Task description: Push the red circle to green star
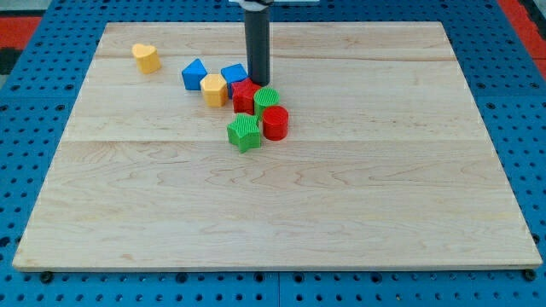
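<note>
You see no brand, label or readable writing anywhere in the view. The table (281,222) is a pale board of glued wooden planks with visible grain and seam lines, set on a blue pegboard base (34,128) dotted with holes; red patches show at the view's top corners.

There is no hand on this arm, so there is nothing to be apart or together: it ends in a smooth, dark, round rod, and my tip (258,82) rests on the table at the top edge of the cluster, touching or just beside the red block (246,96) and the blue block (234,74) to its left.

The red circle (275,123), a short ribbed cylinder, sits at the right of the cluster, below and to the right of my tip. The green star (244,133), with a ribbed printed texture and notched edges, lies just beside it to the view's left, seemingly touching. A second green block (267,99), rounded and ribbed, stands just above the red circle, against the red block.

Further left you find a yellow block (213,89) with angled faces, touching the blue block, then another blue block (194,74), faceted. A yellow heart-like block (147,57) sits well apart near the top left.
</note>
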Tool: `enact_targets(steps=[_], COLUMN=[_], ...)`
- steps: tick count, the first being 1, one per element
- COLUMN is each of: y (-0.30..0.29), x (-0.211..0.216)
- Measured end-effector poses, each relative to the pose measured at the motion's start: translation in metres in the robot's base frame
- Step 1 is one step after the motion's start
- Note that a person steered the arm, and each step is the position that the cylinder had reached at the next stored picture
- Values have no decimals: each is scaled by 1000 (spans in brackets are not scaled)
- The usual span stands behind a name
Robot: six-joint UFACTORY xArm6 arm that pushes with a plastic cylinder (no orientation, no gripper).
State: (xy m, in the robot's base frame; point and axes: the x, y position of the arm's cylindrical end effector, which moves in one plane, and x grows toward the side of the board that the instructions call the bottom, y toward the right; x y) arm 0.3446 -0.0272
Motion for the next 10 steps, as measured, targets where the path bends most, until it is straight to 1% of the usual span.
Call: enact_targets(steps=[1, 2, 3, 4, 5, 6, 8, 9, 10], y=[0, 42, 99, 170, 138, 117, 87, 56, 48], x=[28, 32, 48, 89, 139, 140, 121, 103, 76])
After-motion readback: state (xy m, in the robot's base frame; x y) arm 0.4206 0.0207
